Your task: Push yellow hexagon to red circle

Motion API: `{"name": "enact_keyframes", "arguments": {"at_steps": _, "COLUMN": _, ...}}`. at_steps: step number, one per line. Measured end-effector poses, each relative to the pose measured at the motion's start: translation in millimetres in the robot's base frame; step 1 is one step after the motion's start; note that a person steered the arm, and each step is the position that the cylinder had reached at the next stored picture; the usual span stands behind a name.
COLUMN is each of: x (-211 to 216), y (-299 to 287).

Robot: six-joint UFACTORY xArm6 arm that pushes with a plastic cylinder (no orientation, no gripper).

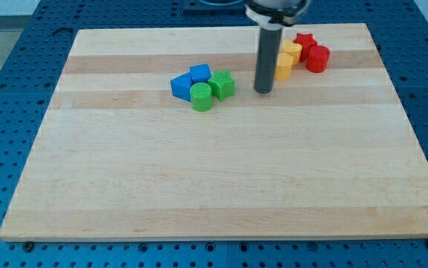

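Near the desk's point(221, 186) top edge, the tip point(263, 91) rests just left of the yellow hexagon point(283, 65), which sits close beside the red circle point(318, 59). No pincer shows, only a rod holding nothing.

Yellow hexagon point(284, 65) partly behind rod point(267, 56); arm cropped above.

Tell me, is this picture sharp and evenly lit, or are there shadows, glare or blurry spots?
In the camera view, the light is soft and even, with no strong glare on the wooden board; only faint shadows sit under the green cylinder and at my tip; the small blocks look slightly soft, so the yellow block, partly behind the rod, is hard to shape out; the red cylinder reads clearly.
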State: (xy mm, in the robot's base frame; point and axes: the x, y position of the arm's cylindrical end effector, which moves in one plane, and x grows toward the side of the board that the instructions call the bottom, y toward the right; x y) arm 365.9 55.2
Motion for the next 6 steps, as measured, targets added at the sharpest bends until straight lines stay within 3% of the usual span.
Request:
{"name": "enact_keyframes", "arguments": {"at_steps": 1, "x": -2, "y": -29}}
{"name": "enact_keyframes", "arguments": {"at_steps": 3, "x": -29, "y": -29}}
{"name": "enact_keyframes", "arguments": {"at_steps": 6, "x": -30, "y": 33}}
